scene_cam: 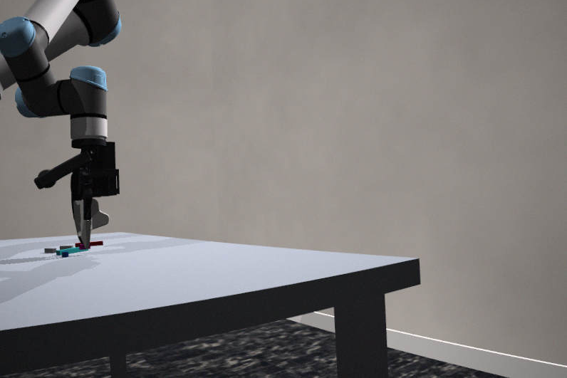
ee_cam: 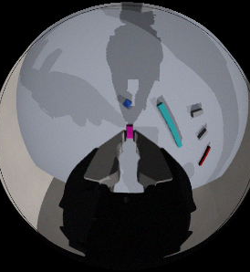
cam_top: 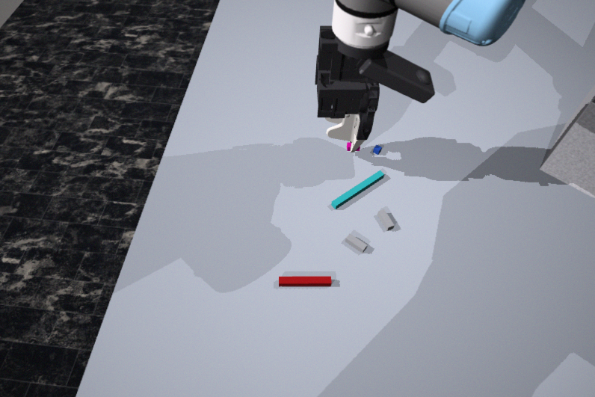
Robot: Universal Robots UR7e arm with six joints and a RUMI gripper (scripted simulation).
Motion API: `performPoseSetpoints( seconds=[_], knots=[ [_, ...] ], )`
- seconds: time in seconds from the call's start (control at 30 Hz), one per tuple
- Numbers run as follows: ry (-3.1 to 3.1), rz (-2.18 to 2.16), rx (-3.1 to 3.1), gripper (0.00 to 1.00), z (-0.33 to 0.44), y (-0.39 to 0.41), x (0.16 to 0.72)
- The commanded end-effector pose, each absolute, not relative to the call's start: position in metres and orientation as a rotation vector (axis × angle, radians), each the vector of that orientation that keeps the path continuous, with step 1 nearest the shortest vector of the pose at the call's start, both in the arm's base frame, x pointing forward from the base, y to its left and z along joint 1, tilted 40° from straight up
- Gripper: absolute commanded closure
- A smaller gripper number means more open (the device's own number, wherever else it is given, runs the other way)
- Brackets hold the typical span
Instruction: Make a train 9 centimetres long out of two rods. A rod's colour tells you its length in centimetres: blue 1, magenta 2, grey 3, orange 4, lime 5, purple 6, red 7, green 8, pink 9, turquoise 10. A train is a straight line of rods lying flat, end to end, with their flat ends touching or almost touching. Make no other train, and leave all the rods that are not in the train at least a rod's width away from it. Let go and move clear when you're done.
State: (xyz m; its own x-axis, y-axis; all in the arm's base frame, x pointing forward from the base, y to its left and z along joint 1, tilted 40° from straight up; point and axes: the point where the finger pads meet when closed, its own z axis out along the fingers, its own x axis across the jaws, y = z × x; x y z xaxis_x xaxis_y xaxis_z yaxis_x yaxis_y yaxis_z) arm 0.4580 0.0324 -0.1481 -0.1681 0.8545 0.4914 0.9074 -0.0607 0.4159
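Note:
My gripper [cam_top: 353, 146] [scene_cam: 83, 243] [ee_cam: 130, 130] is shut on a small magenta rod [cam_top: 349, 145] [ee_cam: 130, 131] and holds it down at the table top [cam_top: 240, 94]. A blue cube rod [cam_top: 377, 149] [ee_cam: 127, 103] [scene_cam: 65, 254] lies a short way to its right. A turquoise rod [cam_top: 358, 188] [ee_cam: 170, 123] [scene_cam: 70, 250] lies slantwise just in front of the gripper. A red rod [cam_top: 304, 280] [ee_cam: 204, 154] [scene_cam: 96, 243] lies flat nearer the front of the table, well apart from the gripper.
Two grey rods [cam_top: 386, 219] [cam_top: 356, 242] lie between the turquoise rod and the red rod, and show in the wrist view [ee_cam: 195, 109] [ee_cam: 202, 132]. A grey block [cam_top: 574, 152] stands at the right edge. The table's left edge drops to a dark floor [cam_top: 72, 118].

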Motion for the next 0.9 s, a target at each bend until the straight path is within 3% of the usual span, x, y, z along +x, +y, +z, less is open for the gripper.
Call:
performPoseSetpoints(
  seconds=[0.0, 0.87],
  knots=[
    [-2.098, -1.044, -1.975, 1.00, -0.1498, 0.0333, 0.4592],
    [-2.098, -1.044, -1.975, 1.00, -0.1566, 0.0379, 0.4626]
  ],
)
